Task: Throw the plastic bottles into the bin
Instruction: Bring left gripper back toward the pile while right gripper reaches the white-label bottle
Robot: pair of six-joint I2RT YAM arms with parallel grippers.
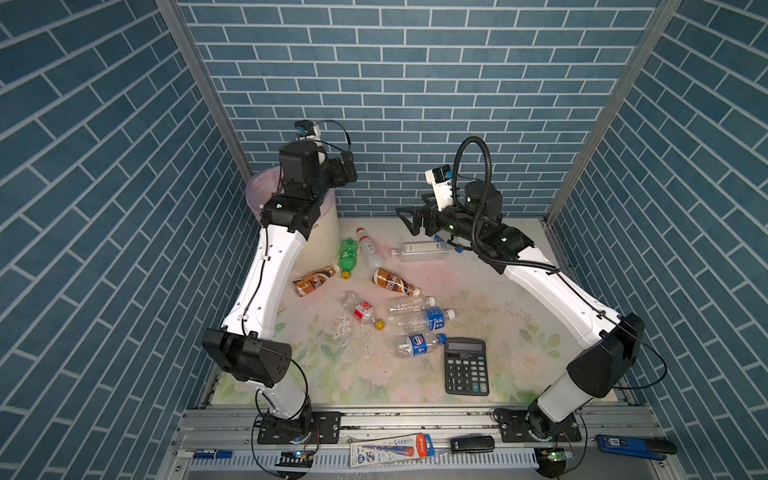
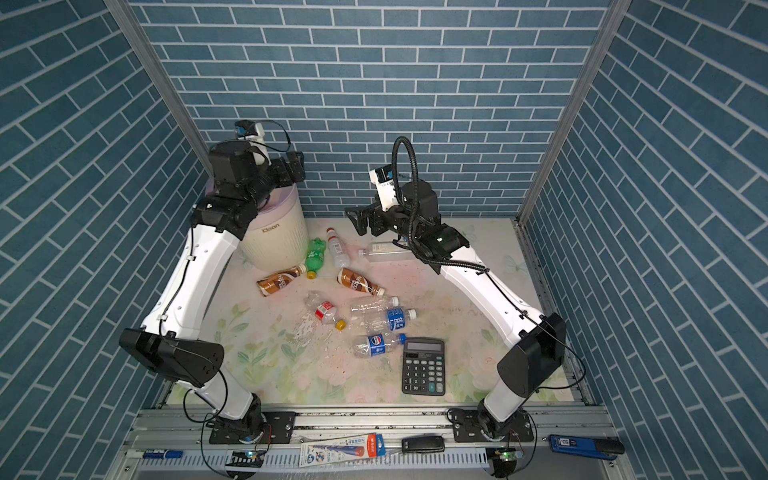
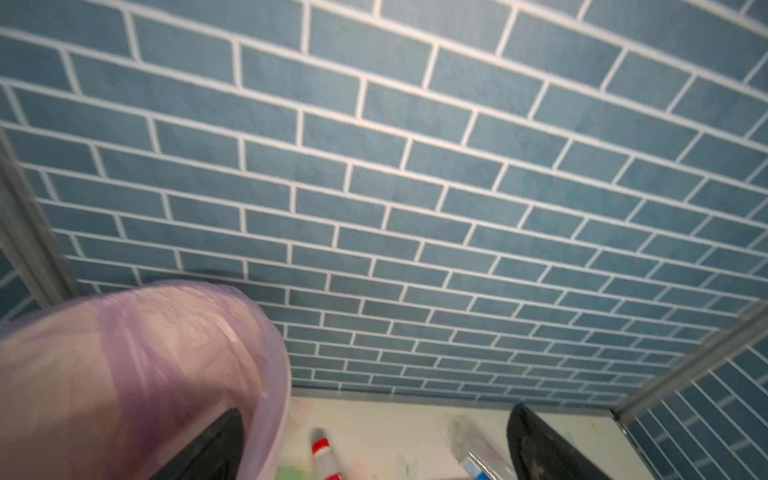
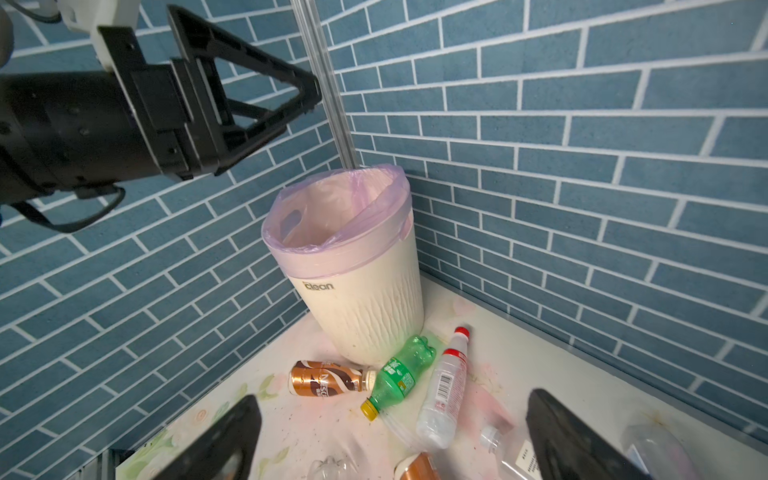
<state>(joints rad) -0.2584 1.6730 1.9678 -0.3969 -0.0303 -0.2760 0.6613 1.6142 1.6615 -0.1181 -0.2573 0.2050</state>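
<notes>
Cream-white ribbed bin (image 4: pixel 365 307) with a pink liner stands upper left of the floral mat (image 1: pixel 519 299) in both top views, in the back corner.

At least nine bottles, all lying flat on the mat, none in a gripper:
- Beside the bin's base: green bottle (image 1: pixel 348 257), red-capped clear bottle (image 1: pixel 369 248), brown coffee bottle (image 1: pixel 315 281). Cannot tell whether the green one touches the bin.
- Second brown bottle (image 1: pixel 395 282) sits mid-frame.
- Square clear bottle (image 1: pixel 419 251) lies near the back wall, one end under the right arm.
- Lower-centre cluster: crushed red-label bottle (image 1: pixel 362 312), plain clear bottle (image 1: pixel 409 305), blue-label bottle (image 1: pixel 432 318), Pepsi bottle (image 1: pixel 417 345). The Pepsi bottle's cap is just beside the black calculator (image 1: pixel 465 365).

Left gripper (image 3: pixel 376 409): jaws spread wide, nothing between them. It hangs above the bin's rim. The right wrist view shows it well clear of the liner.

Right gripper (image 4: pixel 392 397): jaws equally wide and empty. It hovers over the square clear bottle's end of the mat, touching nothing.
</notes>
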